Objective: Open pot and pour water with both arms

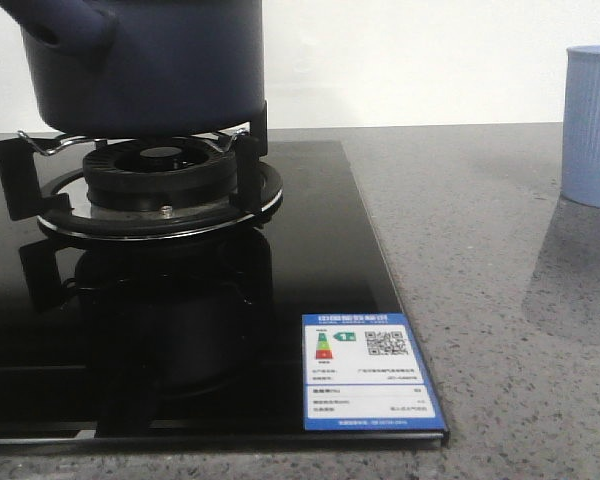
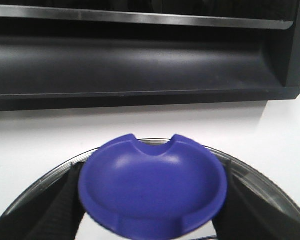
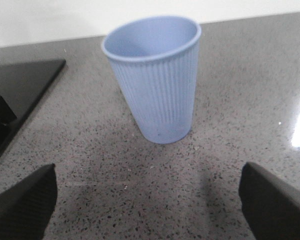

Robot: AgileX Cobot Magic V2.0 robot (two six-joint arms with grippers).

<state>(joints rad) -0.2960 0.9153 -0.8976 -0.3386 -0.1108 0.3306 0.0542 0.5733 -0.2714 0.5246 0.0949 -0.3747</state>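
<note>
The dark navy pot (image 1: 150, 70) sits on the burner grate at the far left of the front view, its stubby tube handle (image 1: 60, 30) pointing left; its top is cut off by the frame. My left gripper (image 2: 152, 200) is shut on the blue knob (image 2: 152, 180) of a glass lid (image 2: 270, 185), black fingers (image 2: 60, 205) pressing both sides. A light blue ribbed cup (image 3: 155, 80) stands upright on the counter, also at the right edge of the front view as the cup (image 1: 592, 125). My right gripper (image 3: 147, 200) is open, short of the cup, nothing between its fingers (image 3: 25, 205).
The black glass hob (image 1: 310, 260) carries the burner ring (image 1: 160, 175) and a blue-bordered energy label (image 1: 368, 370) at its front right corner. Speckled grey counter (image 1: 500, 300) lies between hob and cup. A dark range hood (image 2: 140, 60) and white wall fill the left wrist view.
</note>
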